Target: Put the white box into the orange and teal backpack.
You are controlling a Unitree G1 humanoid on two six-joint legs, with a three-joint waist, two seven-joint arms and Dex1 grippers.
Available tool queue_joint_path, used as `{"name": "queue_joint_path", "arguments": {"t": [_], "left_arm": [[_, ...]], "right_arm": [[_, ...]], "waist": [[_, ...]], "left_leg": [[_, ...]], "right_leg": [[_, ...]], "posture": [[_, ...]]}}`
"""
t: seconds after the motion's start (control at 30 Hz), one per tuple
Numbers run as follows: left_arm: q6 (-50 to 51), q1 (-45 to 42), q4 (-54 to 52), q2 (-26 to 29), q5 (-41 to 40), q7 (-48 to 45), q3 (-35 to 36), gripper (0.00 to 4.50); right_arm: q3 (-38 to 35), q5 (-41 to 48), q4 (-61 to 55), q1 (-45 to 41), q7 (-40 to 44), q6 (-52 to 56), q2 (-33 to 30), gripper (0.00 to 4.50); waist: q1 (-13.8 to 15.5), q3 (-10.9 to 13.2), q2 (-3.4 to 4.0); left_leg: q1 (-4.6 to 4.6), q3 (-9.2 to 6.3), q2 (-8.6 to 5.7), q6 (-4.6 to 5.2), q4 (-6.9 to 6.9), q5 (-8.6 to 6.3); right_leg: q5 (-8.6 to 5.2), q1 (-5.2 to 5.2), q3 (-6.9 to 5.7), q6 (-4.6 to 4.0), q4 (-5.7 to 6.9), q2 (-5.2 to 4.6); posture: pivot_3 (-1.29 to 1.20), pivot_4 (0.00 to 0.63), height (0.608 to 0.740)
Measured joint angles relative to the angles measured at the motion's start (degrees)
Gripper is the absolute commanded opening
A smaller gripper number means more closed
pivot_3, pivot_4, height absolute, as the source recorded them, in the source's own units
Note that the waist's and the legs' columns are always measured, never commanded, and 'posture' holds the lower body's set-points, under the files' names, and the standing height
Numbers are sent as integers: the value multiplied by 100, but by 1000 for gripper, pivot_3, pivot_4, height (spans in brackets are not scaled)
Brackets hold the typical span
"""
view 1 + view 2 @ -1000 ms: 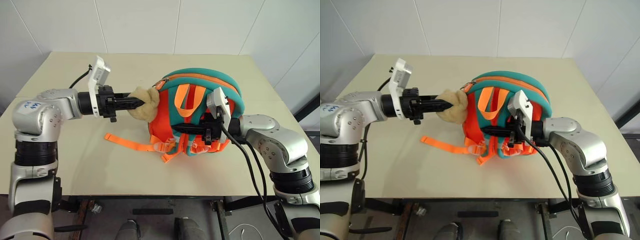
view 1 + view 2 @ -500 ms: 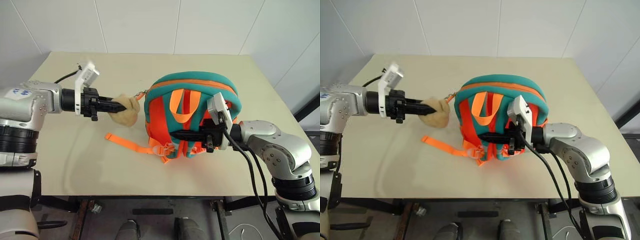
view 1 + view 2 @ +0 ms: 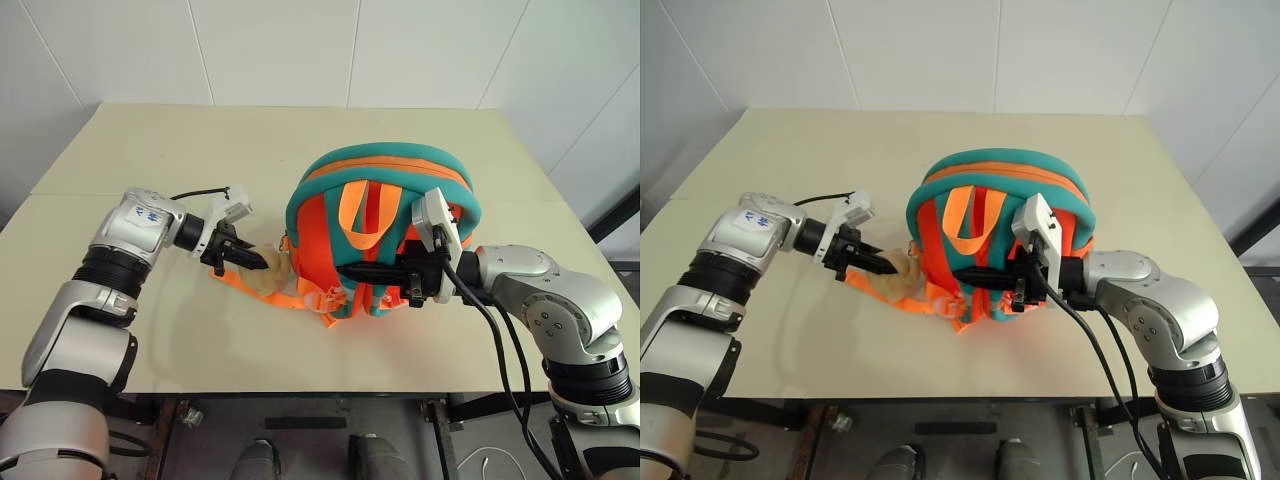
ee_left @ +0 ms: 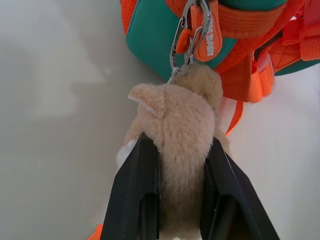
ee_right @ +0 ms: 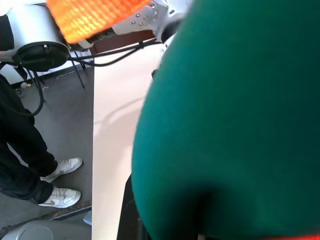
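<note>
While the backpack stands upright near the middle of the surface, straps facing the camera, both grippers are on it. The left gripper sits at about nine o'clock from the backpack, low near the surface, its fingers clenched on the tan plush ball; the wrist view shows the plush squeezed between the two black fingers. The ball hangs from a metal clip on an orange tab at the backpack's teal side, and it lies just beside the bag's lower left corner. An orange strap trails flat on the surface under and beside the ball, running out toward eight o'clock.

The right gripper reaches in from three o'clock, lying level across the backpack's front, its fingers clenched on the backpack's strap region; exactly which fold they pinch I cannot tell. In the right wrist view teal fabric crowds the lens, and beyond the surface's edge a person's legs and white shoes stand on the floor.
</note>
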Motion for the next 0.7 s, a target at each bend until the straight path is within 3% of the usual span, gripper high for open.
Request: {"name": "queue_joint_path", "arguments": {"t": [0.2, 0.23, 0.63, 0.7], "left_arm": [[-416, 375, 105, -263, -226, -102, 715, 508], [-341, 445, -5, -251, -302, -106, 875, 508], [793, 2097, -2567, 373, -1223, 482, 2479, 4422], [877, 2532, -3028, 433, -1480, 641, 2928, 4495]], "right_arm": [[-60, 1, -28, 2, -69, 0, -55, 0], [-82, -3, -30, 6, -77, 0, -99, 332], [-504, 257, -275, 70, 112, 315, -1115, 4320], [-731, 289, -318, 203, 174, 376, -1419, 4468]], "waist": [[6, 0, 0], [8, 0, 0], [6, 0, 0], [11, 0, 0]], "left_leg": [[-2, -1, 0, 0, 2, 0], [-4, -2, 0, 0, 2, 0], [-2, -1, 1, 2, 3, -1], [-2, -2, 1, 2, 1, -1]], "right_leg": [[0, -1, -1, 0, 3, -1], [0, -1, -1, 1, 2, -1], [0, 2, 1, 0, 1, -7], [0, 2, -1, 0, -1, -9]], "posture": [[0, 150, 740], [0, 150, 740], [0, 150, 740], [0, 150, 740]]}}
